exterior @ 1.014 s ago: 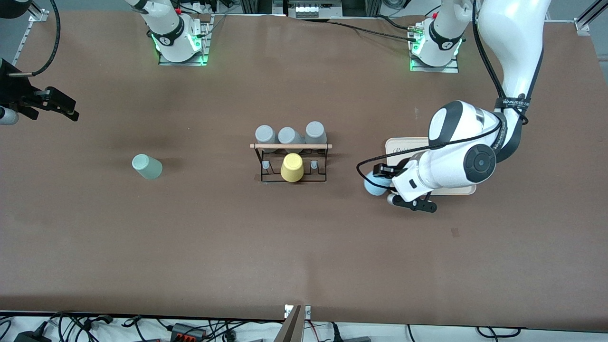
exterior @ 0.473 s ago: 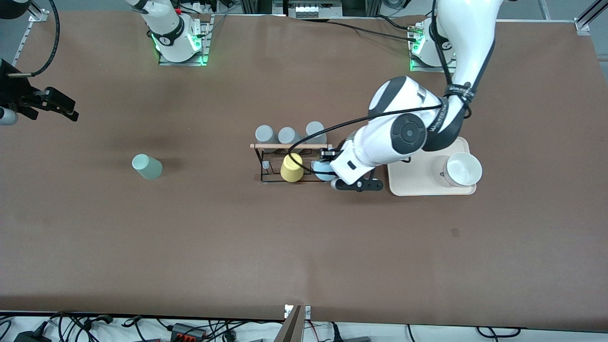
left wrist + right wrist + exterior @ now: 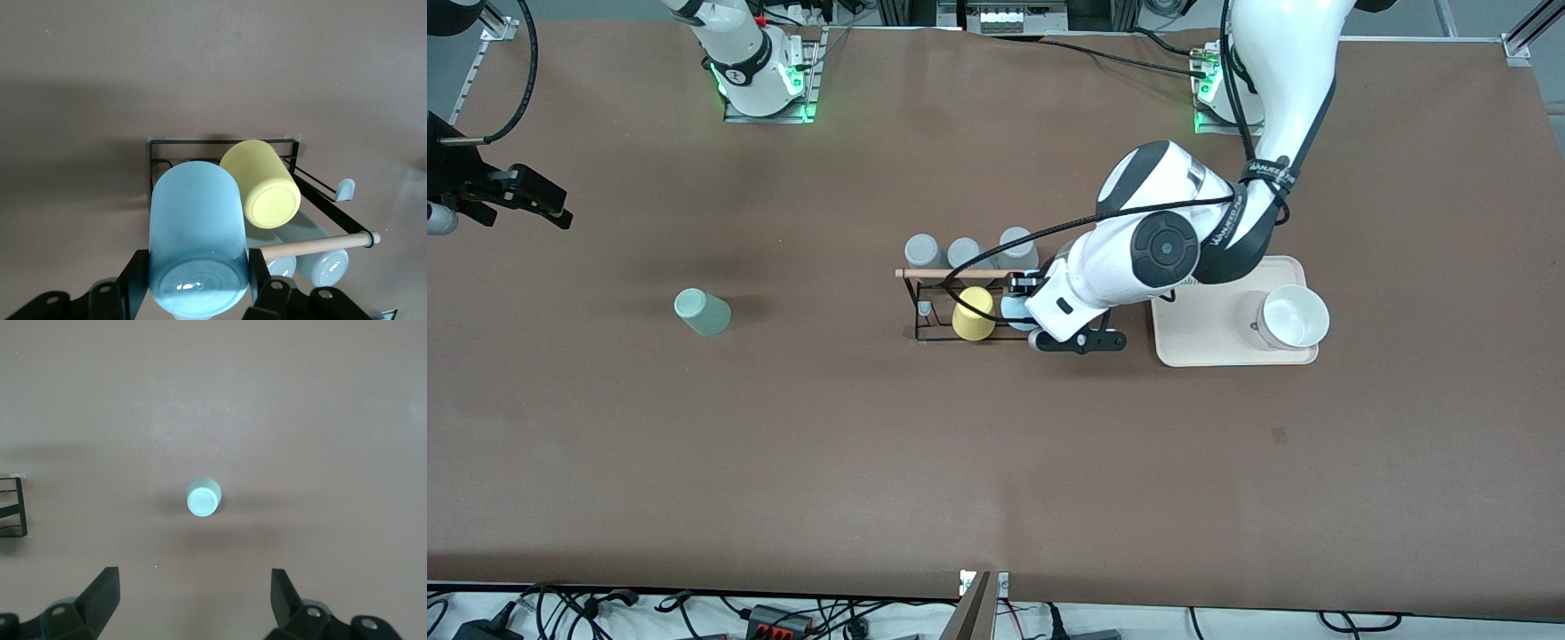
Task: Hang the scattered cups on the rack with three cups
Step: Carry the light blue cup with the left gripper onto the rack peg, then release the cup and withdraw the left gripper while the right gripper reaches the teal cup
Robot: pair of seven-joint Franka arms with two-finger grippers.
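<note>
My left gripper (image 3: pixel 1017 300) is shut on the light blue cup (image 3: pixel 1011 313) and holds it upside down over the rack (image 3: pixel 971 274), at the rack's end toward the left arm. In the left wrist view its fingers (image 3: pixel 261 270) press both sides of the blue cup (image 3: pixel 197 227), just above the black frame (image 3: pixel 200 142) and beside the yellow cup (image 3: pixel 263 187). The mint green cup (image 3: pixel 702 312) stands upside down on the table toward the right arm's end. My right gripper (image 3: pixel 193 587) hangs open high above this cup (image 3: pixel 203 498).
A yellow cup (image 3: pixel 973 314) hangs on the rack's middle peg. Three grey cups (image 3: pixel 963 252) sit along the rack's side farther from the front camera. A beige tray (image 3: pixel 1200 347) with a white bowl (image 3: pixel 1291 316) lies toward the left arm's end.
My left arm has carried the blue cup from beside the tray over to the rack, uncovering the tray and bowl. The right arm has not moved.
</note>
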